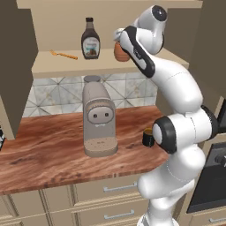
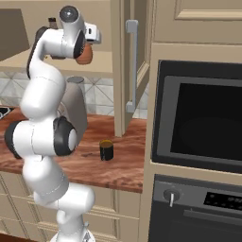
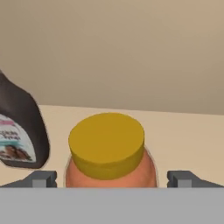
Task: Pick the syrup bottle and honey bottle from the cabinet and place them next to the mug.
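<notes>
Syrup bottle [image 3: 19, 131] label – print too blurred to read.

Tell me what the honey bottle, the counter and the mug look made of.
Honey bottle: likely translucent orange plastic or glass with a matte yellow lid.
Counter: reddish-brown wood with streaky grain and a slight sheen.
Mug: dark, smooth, possibly ceramic; too small to tell more.
</notes>
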Available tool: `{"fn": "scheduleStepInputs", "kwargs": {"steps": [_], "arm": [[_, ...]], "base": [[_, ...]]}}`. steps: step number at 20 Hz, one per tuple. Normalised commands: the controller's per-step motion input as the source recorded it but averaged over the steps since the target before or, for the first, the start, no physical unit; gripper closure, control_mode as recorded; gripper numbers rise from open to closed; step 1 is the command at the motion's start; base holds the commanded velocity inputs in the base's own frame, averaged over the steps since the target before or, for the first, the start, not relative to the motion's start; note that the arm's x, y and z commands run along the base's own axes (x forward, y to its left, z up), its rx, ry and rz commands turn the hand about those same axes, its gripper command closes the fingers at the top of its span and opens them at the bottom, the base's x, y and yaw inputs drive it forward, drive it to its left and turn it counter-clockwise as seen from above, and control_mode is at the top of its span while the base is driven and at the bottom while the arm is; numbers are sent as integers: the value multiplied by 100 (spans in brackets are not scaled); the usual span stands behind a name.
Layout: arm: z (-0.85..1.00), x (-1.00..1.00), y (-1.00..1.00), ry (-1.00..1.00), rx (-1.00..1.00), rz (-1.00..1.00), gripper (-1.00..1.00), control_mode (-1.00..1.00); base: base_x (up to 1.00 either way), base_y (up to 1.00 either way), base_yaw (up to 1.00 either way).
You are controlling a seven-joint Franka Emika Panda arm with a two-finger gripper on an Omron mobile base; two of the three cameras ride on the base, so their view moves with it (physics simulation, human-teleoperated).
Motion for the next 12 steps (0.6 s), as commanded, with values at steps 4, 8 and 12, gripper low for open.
{"fn": "scheduleStepInputs", "kwargs": {"steps": [4, 8, 12], "arm": [[0, 15, 0, 0, 0, 0, -100, -100], [0, 8, 5, 0, 0, 0, -100, -100], [0, 16, 6, 0, 0, 0, -100, -100]], "base": [[0, 0, 0], [0, 0, 0], [0, 0, 0]]}}
